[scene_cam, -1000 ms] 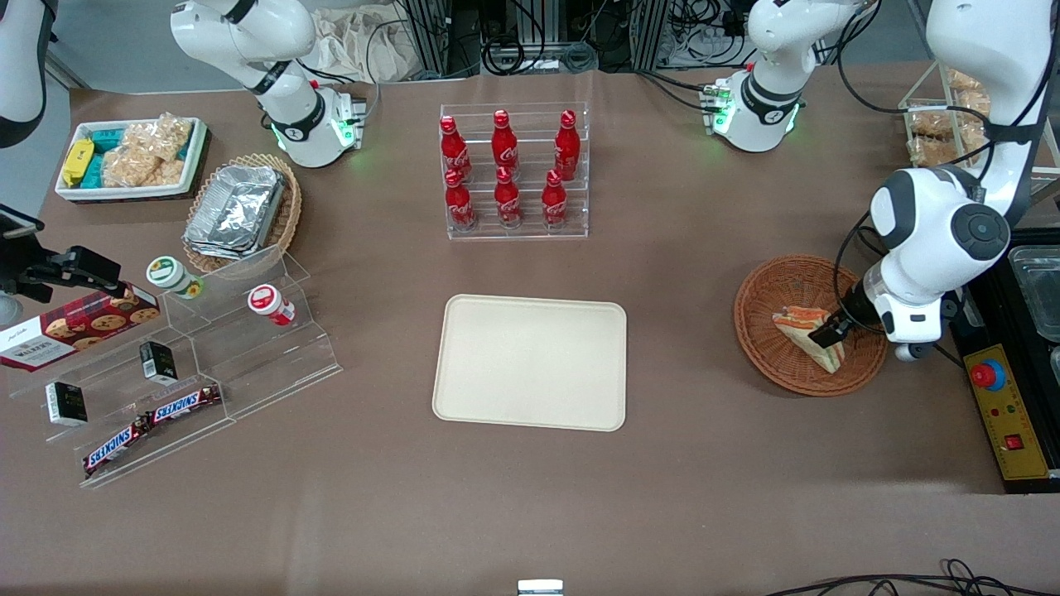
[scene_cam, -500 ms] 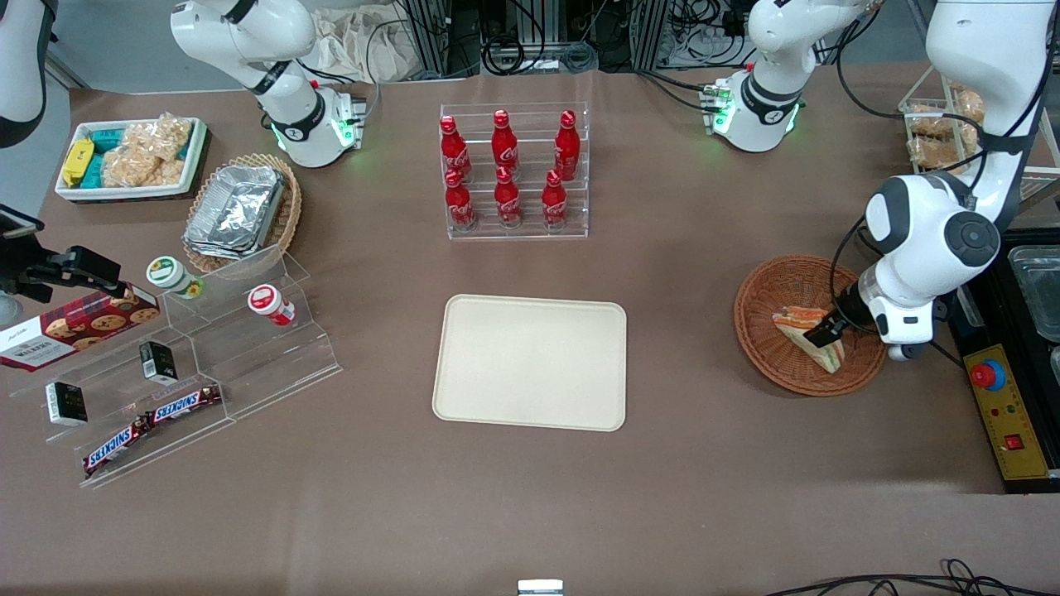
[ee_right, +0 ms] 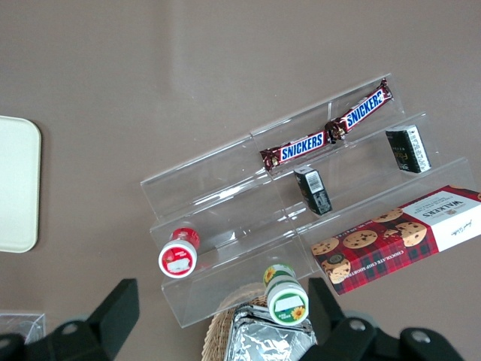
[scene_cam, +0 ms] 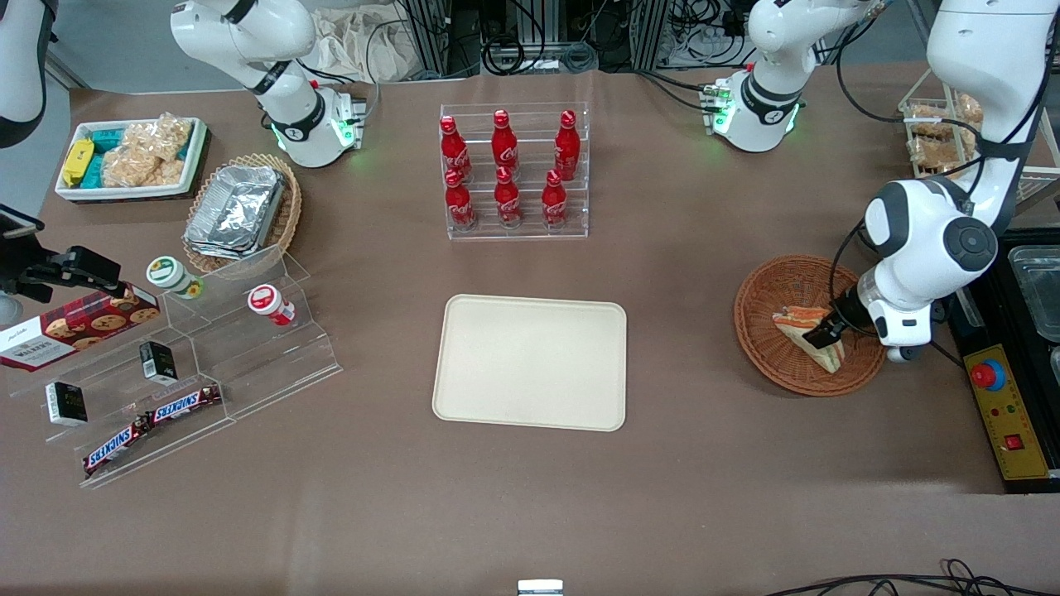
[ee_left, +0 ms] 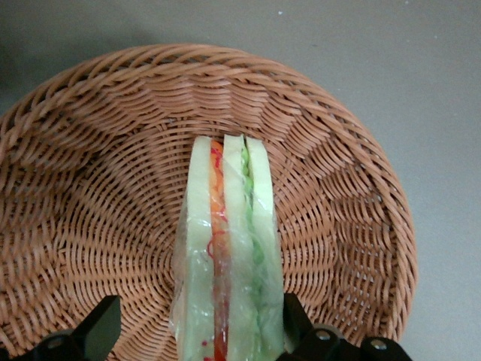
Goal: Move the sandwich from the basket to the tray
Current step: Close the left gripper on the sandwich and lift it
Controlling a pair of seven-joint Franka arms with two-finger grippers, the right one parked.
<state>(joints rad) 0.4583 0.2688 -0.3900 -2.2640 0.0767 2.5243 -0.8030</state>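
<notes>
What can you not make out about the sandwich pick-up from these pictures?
- Left wrist view: the sandwich is cut off by the picture's edge.
- Front view: the open hand, low over the basket, covers part of the sandwich.
- Front view: the arm hides some basket rim.

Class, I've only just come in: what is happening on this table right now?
The left arm's gripper is down in the reddish-brown wicker basket, its open jaws straddling the wrapped sandwich, one finger touching it and the other apart. The sandwich lies in the basket, not yet lifted. The cream tray, where it should go, sits in the middle of the table.
</notes>
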